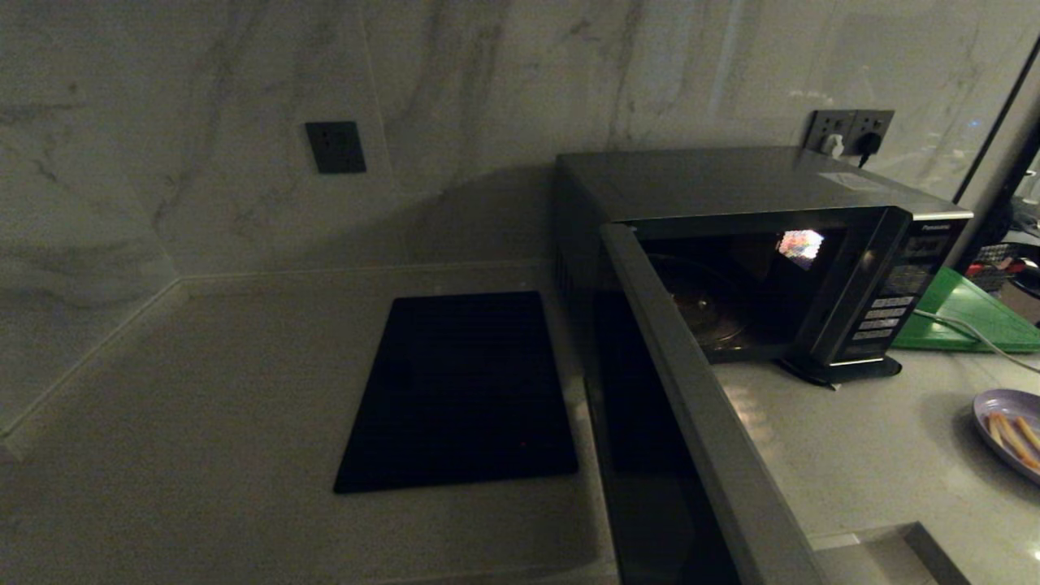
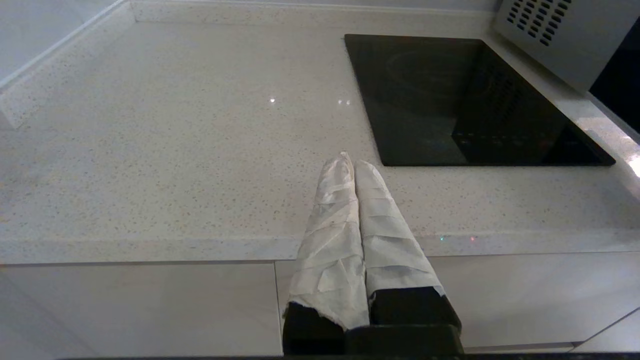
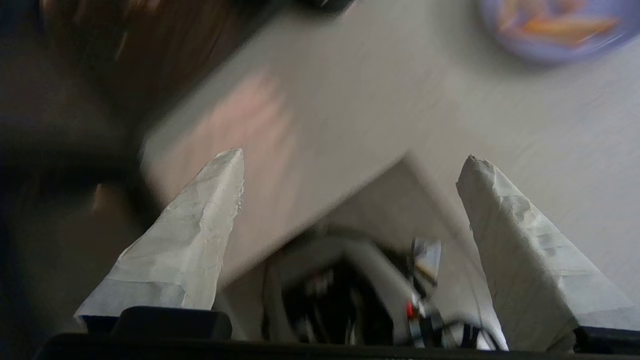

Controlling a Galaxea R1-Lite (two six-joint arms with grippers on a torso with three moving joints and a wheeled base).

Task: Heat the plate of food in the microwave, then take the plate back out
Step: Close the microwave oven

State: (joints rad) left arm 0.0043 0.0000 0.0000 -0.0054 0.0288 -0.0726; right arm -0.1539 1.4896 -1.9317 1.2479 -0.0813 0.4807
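Plate (image 1: 1011,422) sitting on counter (image 1: 877,455) right of open microwave (image 1: 780,244); right gripper (image 3: 350,170) hovering released, empty; left gripper (image 2: 350,165) idling clenched beside mat (image 2: 465,100)

Left gripper (image 2: 350,162): taped fingers (image 2: 335,210) pressed together, above speckled tabletop (image 2: 165,150) edge. Black cooktop (image 2: 460,100) near; microwave (image 2: 555,35) corner beyond it.
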